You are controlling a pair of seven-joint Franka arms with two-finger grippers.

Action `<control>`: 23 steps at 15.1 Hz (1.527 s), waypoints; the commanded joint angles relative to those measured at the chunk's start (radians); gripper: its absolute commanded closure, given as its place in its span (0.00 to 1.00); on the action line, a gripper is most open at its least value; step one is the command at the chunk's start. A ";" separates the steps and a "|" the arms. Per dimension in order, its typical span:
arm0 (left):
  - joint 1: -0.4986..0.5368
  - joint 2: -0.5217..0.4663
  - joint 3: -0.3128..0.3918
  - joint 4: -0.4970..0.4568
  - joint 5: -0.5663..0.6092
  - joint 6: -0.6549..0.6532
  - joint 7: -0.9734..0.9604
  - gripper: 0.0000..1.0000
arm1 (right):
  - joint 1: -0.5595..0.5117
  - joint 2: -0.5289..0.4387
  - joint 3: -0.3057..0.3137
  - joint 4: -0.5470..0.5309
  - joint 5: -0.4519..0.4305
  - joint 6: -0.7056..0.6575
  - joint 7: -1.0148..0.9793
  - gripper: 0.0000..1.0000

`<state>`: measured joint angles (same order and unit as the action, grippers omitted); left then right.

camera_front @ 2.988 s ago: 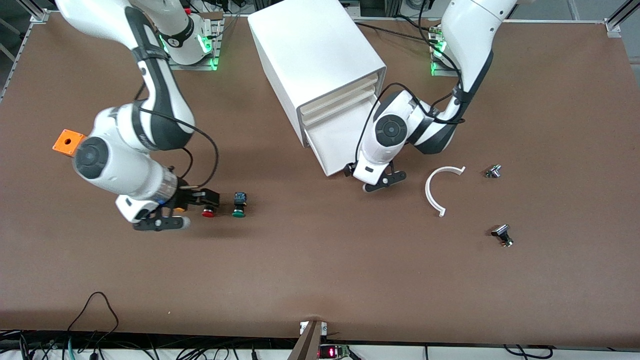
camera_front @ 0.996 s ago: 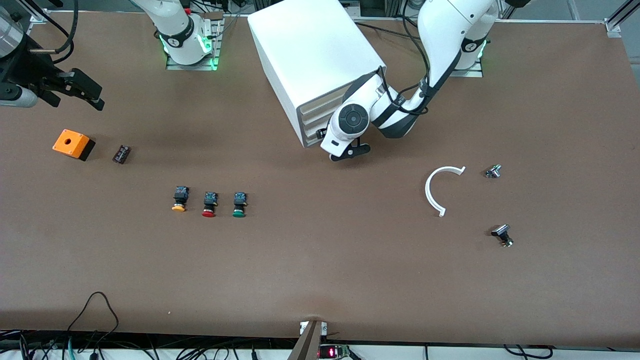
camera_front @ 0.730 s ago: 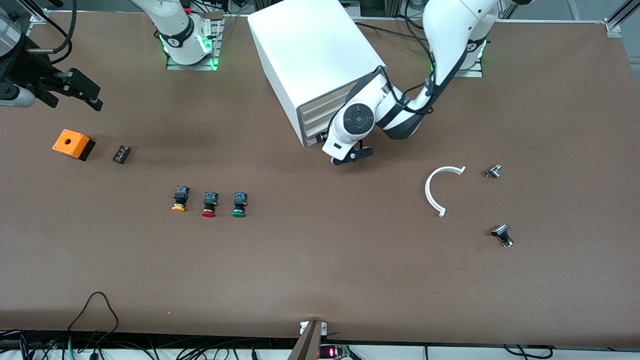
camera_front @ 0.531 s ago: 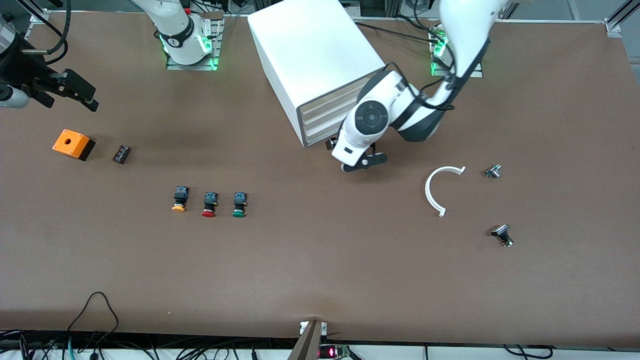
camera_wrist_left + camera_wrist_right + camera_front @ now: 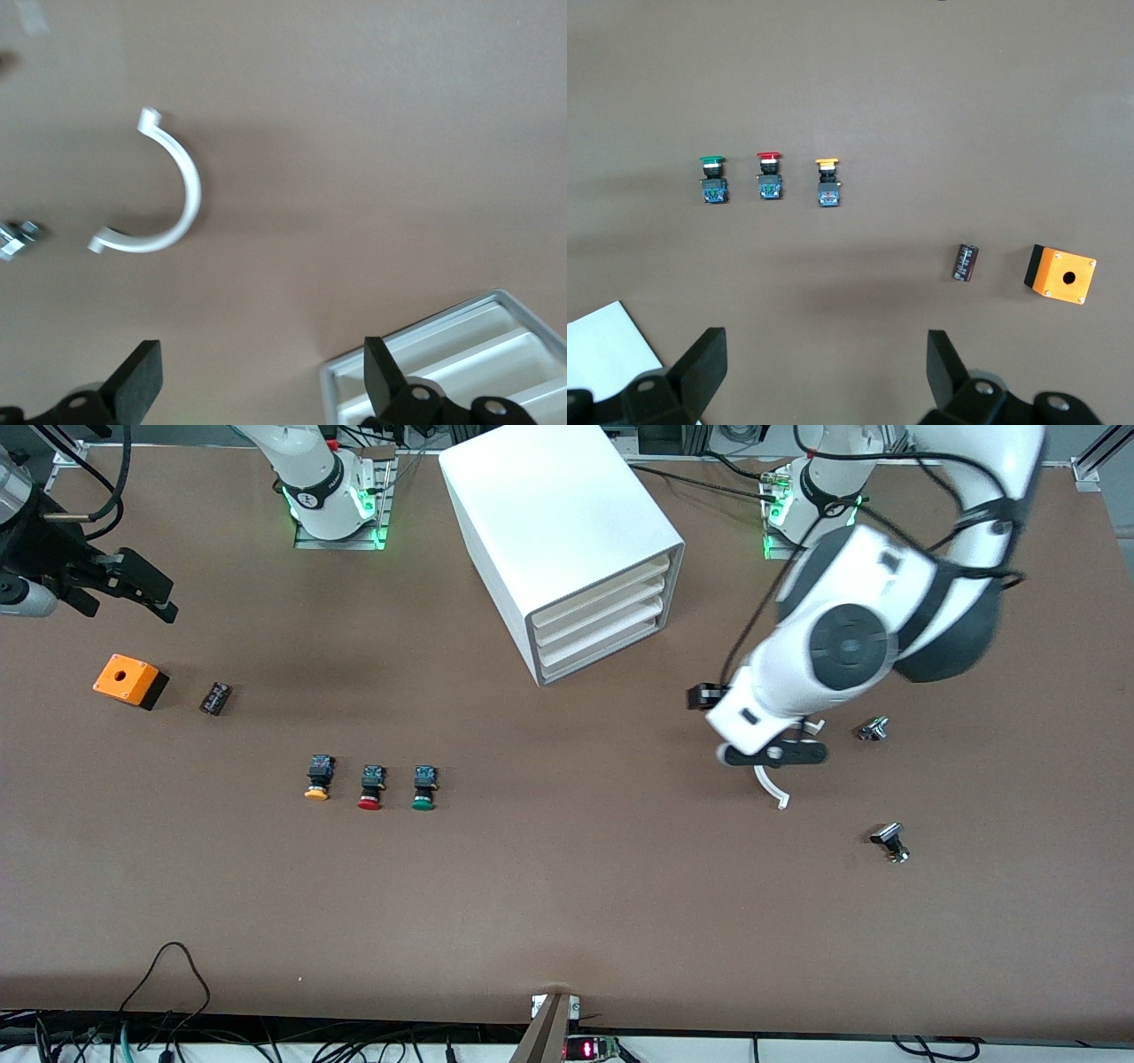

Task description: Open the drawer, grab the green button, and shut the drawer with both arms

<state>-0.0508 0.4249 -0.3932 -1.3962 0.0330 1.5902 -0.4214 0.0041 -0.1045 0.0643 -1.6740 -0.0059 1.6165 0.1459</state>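
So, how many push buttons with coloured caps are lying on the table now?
3, in one row on the table toward the right arm's end: the yellow-capped button, the red-capped button in the middle, and the green-capped button nearest the cabinet. None seems hidden.

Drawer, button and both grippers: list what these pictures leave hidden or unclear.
- Drawer: shut, so its inside is hidden in every view.
- Curved white bracket: the left arm covers part of it in the front view; the left wrist view shows it whole.
- Left gripper: the front view hides the fingers under the wrist; the left wrist view shows them apart.
- Right gripper: the arm is cut by the front view's edge.
- Green button: any markings too small.
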 commanded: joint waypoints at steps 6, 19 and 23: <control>-0.001 -0.293 0.295 -0.185 -0.004 0.043 0.388 0.00 | -0.013 0.008 0.017 0.014 -0.003 0.005 -0.016 0.00; 0.037 -0.457 0.364 -0.359 -0.015 0.123 0.444 0.00 | -0.013 0.006 0.015 0.016 -0.005 0.013 -0.019 0.00; 0.037 -0.452 0.363 -0.356 -0.018 0.117 0.446 0.00 | -0.013 0.006 0.015 0.023 -0.003 0.008 -0.019 0.00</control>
<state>-0.0216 -0.0206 -0.0258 -1.7429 0.0318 1.7011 0.0095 0.0041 -0.1005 0.0694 -1.6732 -0.0059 1.6346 0.1440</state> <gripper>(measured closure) 0.000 0.000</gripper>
